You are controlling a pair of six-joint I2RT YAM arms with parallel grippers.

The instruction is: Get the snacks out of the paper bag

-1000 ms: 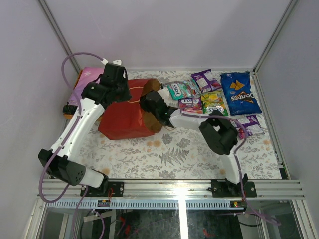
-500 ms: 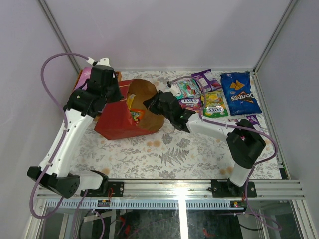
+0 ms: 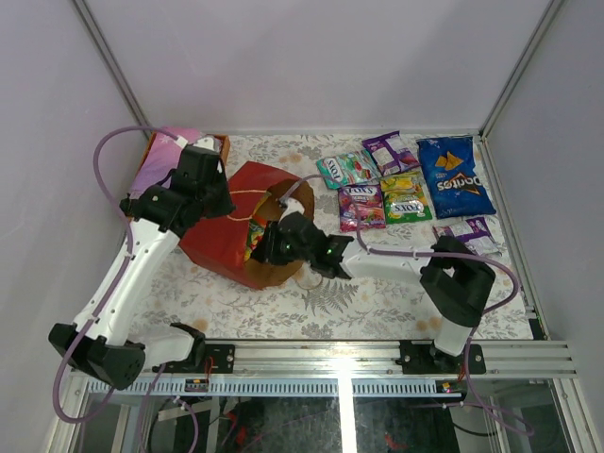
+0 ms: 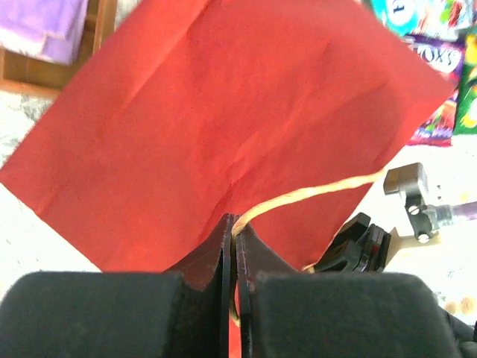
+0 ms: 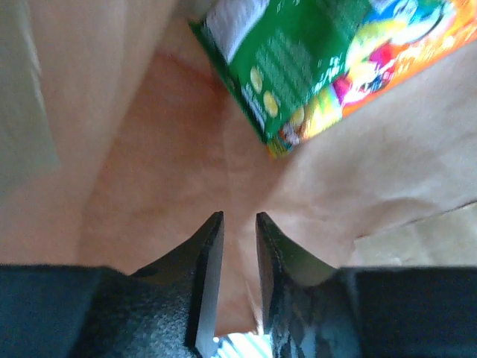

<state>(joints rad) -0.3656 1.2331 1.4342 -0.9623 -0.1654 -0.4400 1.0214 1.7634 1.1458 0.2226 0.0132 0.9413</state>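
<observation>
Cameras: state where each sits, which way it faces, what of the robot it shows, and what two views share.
Top external: fixed above and behind the arms, looking down at the table; left arm and right arm show whole.
Left wrist: on the left arm, facing the red paper bag from outside; the left end effector is shut on the string handle.
Right wrist: on the right arm, looking inside the bag at a green packet; the right end effector is slightly open.
Shared: left wrist and top both show the bag's red outside.
</observation>
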